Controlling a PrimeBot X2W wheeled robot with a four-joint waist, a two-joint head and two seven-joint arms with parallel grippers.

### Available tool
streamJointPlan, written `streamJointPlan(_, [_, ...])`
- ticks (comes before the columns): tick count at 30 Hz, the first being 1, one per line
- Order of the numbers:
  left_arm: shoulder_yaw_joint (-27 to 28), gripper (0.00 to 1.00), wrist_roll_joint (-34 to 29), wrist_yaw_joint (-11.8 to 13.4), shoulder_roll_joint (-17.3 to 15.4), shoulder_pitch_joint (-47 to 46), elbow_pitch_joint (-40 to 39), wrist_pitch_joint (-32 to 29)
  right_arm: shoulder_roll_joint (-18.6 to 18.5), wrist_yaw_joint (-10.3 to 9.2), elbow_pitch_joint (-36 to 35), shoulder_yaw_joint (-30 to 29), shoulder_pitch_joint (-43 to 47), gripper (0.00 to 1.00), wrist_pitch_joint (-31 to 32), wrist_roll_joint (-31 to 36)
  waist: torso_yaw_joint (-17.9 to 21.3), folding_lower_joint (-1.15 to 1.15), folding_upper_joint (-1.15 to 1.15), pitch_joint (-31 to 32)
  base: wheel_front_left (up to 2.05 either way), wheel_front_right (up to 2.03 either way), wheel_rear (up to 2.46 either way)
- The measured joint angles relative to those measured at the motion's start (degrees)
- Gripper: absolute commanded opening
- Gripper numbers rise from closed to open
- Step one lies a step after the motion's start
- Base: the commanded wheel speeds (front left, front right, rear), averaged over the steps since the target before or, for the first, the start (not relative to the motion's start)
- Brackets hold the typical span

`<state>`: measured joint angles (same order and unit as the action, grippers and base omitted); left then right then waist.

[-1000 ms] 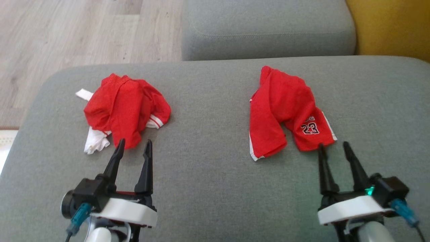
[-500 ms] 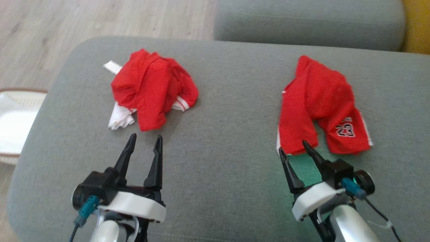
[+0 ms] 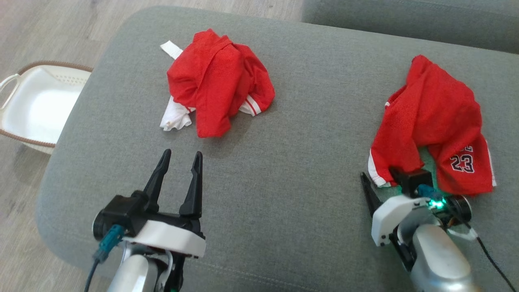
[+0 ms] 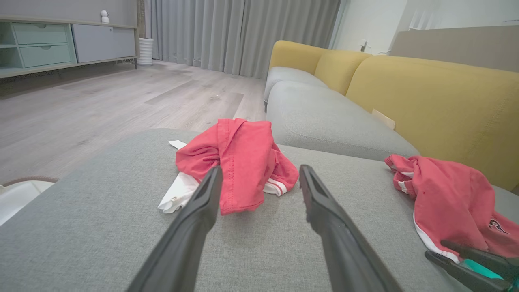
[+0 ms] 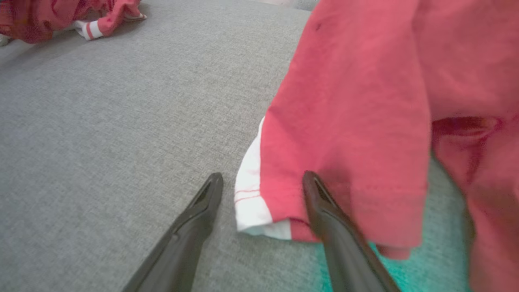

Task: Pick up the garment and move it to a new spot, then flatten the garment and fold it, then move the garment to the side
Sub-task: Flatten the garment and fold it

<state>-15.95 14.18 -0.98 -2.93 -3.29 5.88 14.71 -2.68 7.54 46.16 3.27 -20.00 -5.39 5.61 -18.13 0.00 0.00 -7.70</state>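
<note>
Red shorts with a white "23" (image 3: 429, 121) lie crumpled at the right of the grey cushion (image 3: 308, 170). My right gripper (image 3: 379, 178) is open and tilted, low at the hem of their near leg. In the right wrist view its fingers (image 5: 262, 176) straddle the white-striped hem corner of the shorts (image 5: 365, 101). A second crumpled red and white garment (image 3: 219, 81) lies at the left. My left gripper (image 3: 180, 156) stands open above the cushion, a little short of that garment (image 4: 239, 162), with nothing between its fingers (image 4: 202, 211).
A white basket with a brown rim (image 3: 40, 105) sits on the wooden floor left of the cushion. Another grey seat cushion (image 3: 405, 16) lies beyond, with a yellow backrest (image 4: 425, 93) to the right. Bare cushion stretches between the two garments.
The head camera has swung, shifting the whole picture. My right gripper has turned and gone down and left to the hem of the shorts' near leg. The left gripper holds its pose.
</note>
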Motion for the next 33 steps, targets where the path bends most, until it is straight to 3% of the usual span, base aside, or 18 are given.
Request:
streamJointPlan(1, [0.00, 1.00, 0.11, 0.03, 0.01, 0.00, 0.01, 0.00, 0.00, 0.00, 0.76, 0.00, -0.74, 0.86, 0.20, 0.00, -0.04, 0.00, 0.00, -0.01, 0.00, 0.00, 0.00])
streamJointPlan(2, [0.01, 1.00, 0.11, 0.05, 0.01, 0.00, 0.02, 0.00, 0.00, -0.01, 1.31, 0.13, -1.38, 0.00, 0.19, -0.04, 0.02, 0.00, 0.00, 0.06, 0.00, 0.00, 0.00])
streamJointPlan(10, [0.21, 1.00, 0.10, 0.46, 0.04, 0.13, 0.37, 0.00, -0.04, 0.00, 2.44, 4.30, -1.86, 0.00, -3.23, -4.98, 3.04, 0.00, 0.00, 1.97, 0.00, 0.00, 0.00])
streamJointPlan(14, [0.45, 1.00, 0.10, 0.54, 0.05, 0.84, 0.38, 0.00, -0.01, -0.01, 0.64, 3.53, -0.07, 0.00, -3.23, -6.11, 5.94, 0.00, 0.00, 3.43, 0.00, 0.00, 0.00])
streamJointPlan(22, [0.41, 1.00, 0.11, 0.67, 0.04, 2.30, 0.34, -0.01, -0.99, -0.01, -6.78, -9.20, 9.59, 0.00, 0.46, -1.36, 12.07, 0.00, 0.00, 6.16, 0.00, 0.00, 0.00])
streamJointPlan(23, [0.10, 1.00, 0.13, 1.03, 0.04, 2.38, 0.29, 0.00, -1.41, -0.01, -10.37, -13.19, 12.26, 0.00, 1.74, -0.16, 13.44, 0.00, 0.00, 6.98, 0.00, 0.00, 0.00])
streamJointPlan(30, [-0.60, 1.00, 0.62, 1.22, 0.04, 2.96, 0.18, 0.00, -0.41, -0.01, -16.75, -21.36, 16.50, 0.00, 6.55, 3.75, 15.70, 0.00, 0.00, 8.15, 0.00, 0.00, 0.00])
streamJointPlan(33, [-0.57, 1.00, 0.60, 1.16, 0.03, 3.01, 0.24, 0.00, 0.16, -0.01, -18.61, -24.73, 16.67, 0.28, 7.38, 6.11, 15.66, 0.00, 0.00, 8.21, 0.00, 0.00, 0.00])
